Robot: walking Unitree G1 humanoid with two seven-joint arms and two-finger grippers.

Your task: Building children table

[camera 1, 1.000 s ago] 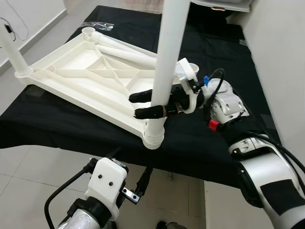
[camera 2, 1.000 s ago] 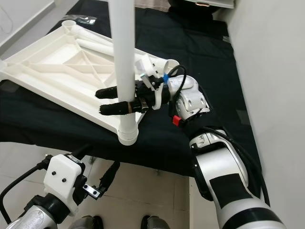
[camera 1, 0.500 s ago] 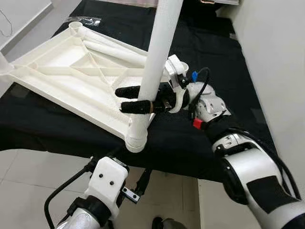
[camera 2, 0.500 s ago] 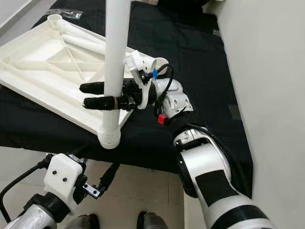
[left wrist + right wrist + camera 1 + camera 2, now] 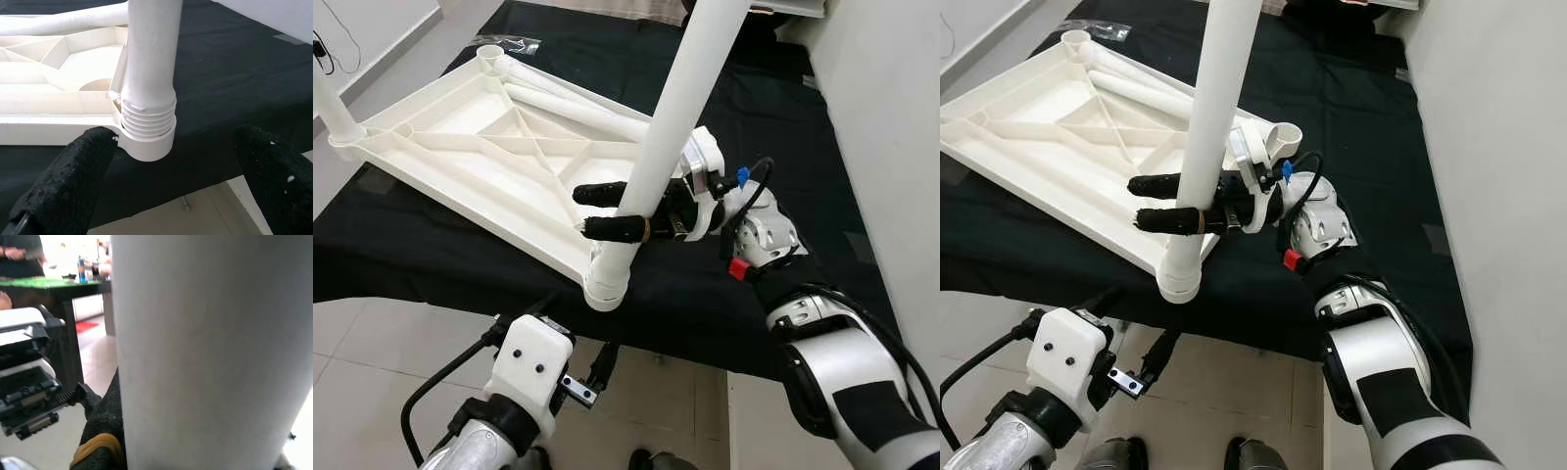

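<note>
Upright leg in near corner socket, tilted, blocks middle. Right hand at 3 o'clock of leg, fingers either side. Tabletop ribs and loose legs fill 10 o'clock. Bare black table at 1 o'clock. Floor at 7 o'clock, where left hand gapes.

Smooth white plastic leg; matt black cloth
</note>
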